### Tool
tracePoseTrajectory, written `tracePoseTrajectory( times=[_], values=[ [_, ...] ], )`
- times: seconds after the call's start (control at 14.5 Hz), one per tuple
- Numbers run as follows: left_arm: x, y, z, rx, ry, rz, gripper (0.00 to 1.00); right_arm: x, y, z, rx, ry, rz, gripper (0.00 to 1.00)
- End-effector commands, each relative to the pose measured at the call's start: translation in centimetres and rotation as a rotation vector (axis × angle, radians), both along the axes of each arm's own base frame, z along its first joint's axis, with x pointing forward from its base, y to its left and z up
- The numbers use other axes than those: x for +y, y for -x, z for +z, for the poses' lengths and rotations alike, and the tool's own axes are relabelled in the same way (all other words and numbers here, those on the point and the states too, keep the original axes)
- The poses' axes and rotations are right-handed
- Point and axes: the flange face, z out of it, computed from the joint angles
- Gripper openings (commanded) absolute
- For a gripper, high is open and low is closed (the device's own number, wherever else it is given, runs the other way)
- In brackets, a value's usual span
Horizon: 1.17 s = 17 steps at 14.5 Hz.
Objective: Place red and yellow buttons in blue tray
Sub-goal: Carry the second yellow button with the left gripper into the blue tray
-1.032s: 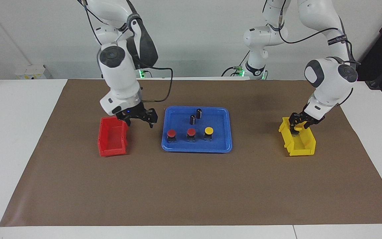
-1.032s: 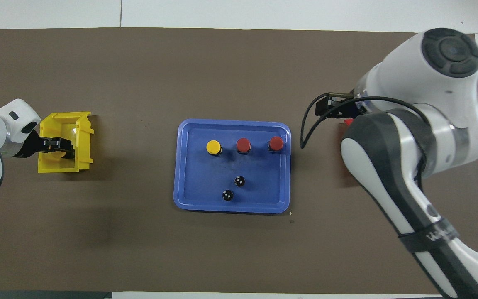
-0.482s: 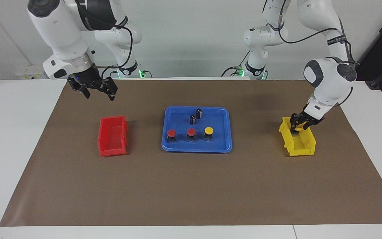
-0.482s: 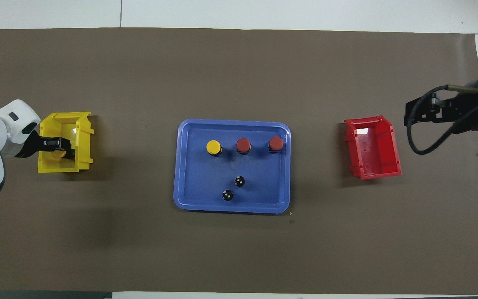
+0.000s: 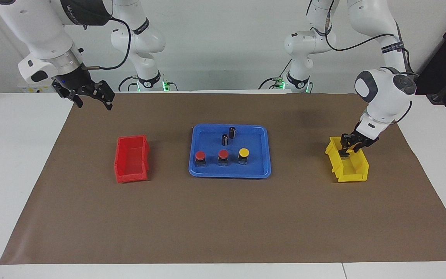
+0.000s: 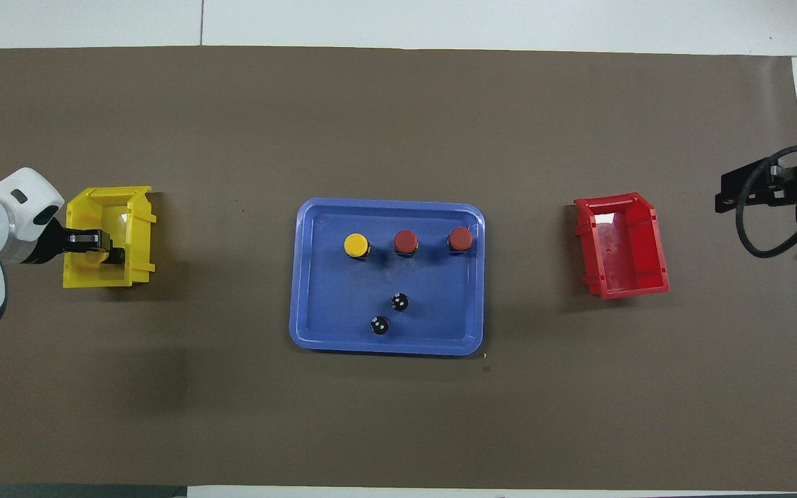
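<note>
Yellow bin [image 5: 347,166] under lowered left tool [image 5: 349,148]; right tool [image 5: 90,96] raised.

The right gripper [image 5: 90,99] is pulling away from the red bin [image 5: 131,159]: a second ago it hung low between the bin and the tray, half a second ago it was raised over the mat on the bin's far side from the tray, and now it is riding higher over the mat's side edge at the right arm's end of the table. In the overhead view the right arm, which was hiding the bin, is leaving it fully uncovered.
</note>
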Motion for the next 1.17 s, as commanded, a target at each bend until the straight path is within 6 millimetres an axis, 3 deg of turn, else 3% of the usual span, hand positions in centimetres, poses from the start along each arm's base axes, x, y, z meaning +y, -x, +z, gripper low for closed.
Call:
tracePoseTrajectory(
  times=[0.0, 0.14, 0.34, 0.41, 0.48, 0.62, 0.69, 0.76, 0.83, 1.1],
  values=[
    [0.3, 0.3, 1.0, -0.031, -0.011, 0.011, 0.01, -0.5, 1.6, -0.7, -0.015, 0.011, 0.027, 1.00],
    [0.2, -1.1, 4.4, -0.011, -0.008, 0.010, 0.01, -0.8, 1.6, -0.2, -0.020, 0.011, 0.023, 1.00],
    [-0.6, -3.8, 14.6, 0.033, -0.116, -0.021, 0.01, -1.2, 1.5, -0.1, -0.022, 0.012, 0.013, 1.00],
    [-2.9, -4.8, 15.9, 0.043, -0.137, -0.025, 0.01, -1.3, 1.4, -0.1, -0.029, 0.012, 0.012, 1.00],
    [-6.9, -5.1, 16.4, 0.031, -0.134, -0.040, 0.01, -1.3, 1.3, -0.1, -0.030, 0.012, 0.013, 1.00],
    [-13.3, -4.5, 15.6, 0.005, -0.113, 0.035, 0.01, -1.0, 1.4, -0.2, -0.025, 0.016, 0.017, 1.00],
    [-17.5, -3.8, 14.4, -0.013, -0.100, 0.030, 0.01, -1.0, 1.4, -0.2, -0.025, 0.018, 0.018, 1.00],
    [-22.7, -3.4, 10.9, -0.011, -0.093, 0.024, 0.01, -0.8, 1.4, -0.2, -0.025, 0.019, 0.023, 1.00],
    [-25.9, -3.2, 9.1, -0.016, -0.086, 0.039, 0.01, -0.9, 1.4, -0.2, -0.025, 0.022, 0.022, 1.00],
    [-30.5, -2.8, 7.6, -0.039, 0.016, 0.016, 0.01, -0.9, 1.4, -0.3, -0.024, 0.020, 0.040, 1.00]
  ],
)
